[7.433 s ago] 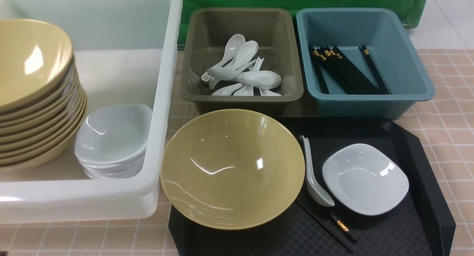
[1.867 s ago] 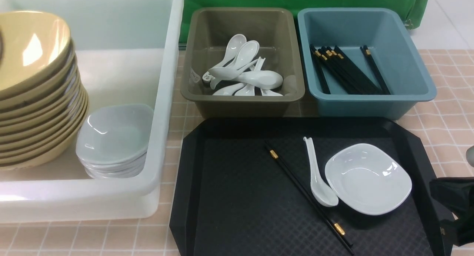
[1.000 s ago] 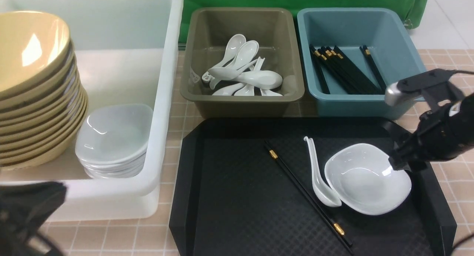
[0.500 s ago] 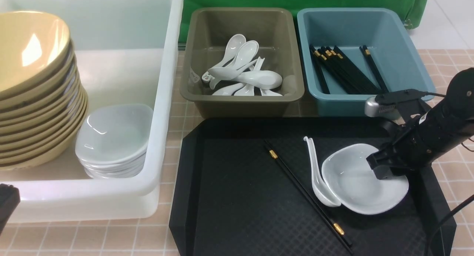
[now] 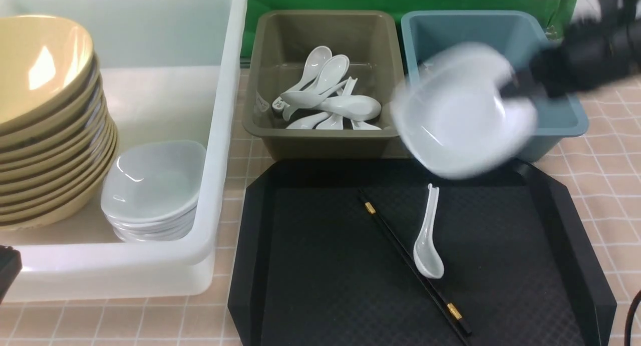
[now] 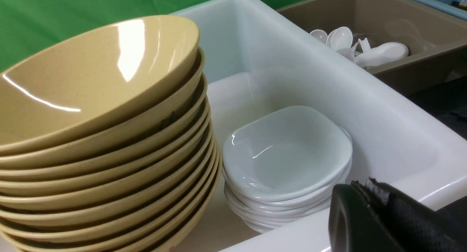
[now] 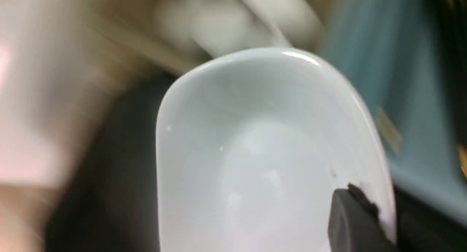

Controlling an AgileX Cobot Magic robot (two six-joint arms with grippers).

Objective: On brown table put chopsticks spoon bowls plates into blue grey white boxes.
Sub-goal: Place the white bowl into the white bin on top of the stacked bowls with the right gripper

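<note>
My right gripper [image 5: 521,88] is shut on the rim of a small white plate [image 5: 463,113], which hangs blurred in the air over the front of the blue box [image 5: 566,120]. In the right wrist view one finger lies inside the plate [image 7: 270,150] and the other behind its rim. A white spoon [image 5: 427,241] and a pair of black chopsticks [image 5: 410,266] lie on the black tray [image 5: 320,286]. My left gripper [image 6: 365,188] is shut and empty, just in front of the white box [image 6: 401,142].
The white box [image 5: 220,135] holds a stack of yellow bowls [image 5: 45,125] and a stack of white plates [image 5: 152,191]. The grey box [image 5: 325,140] holds several white spoons [image 5: 330,103]. A green cloth hangs behind the boxes.
My right gripper closed on the white plate's rim and lifted it off the tray, up and back toward the boxes. The spoon swung round on the tray. The left arm dropped to the lower left corner.
</note>
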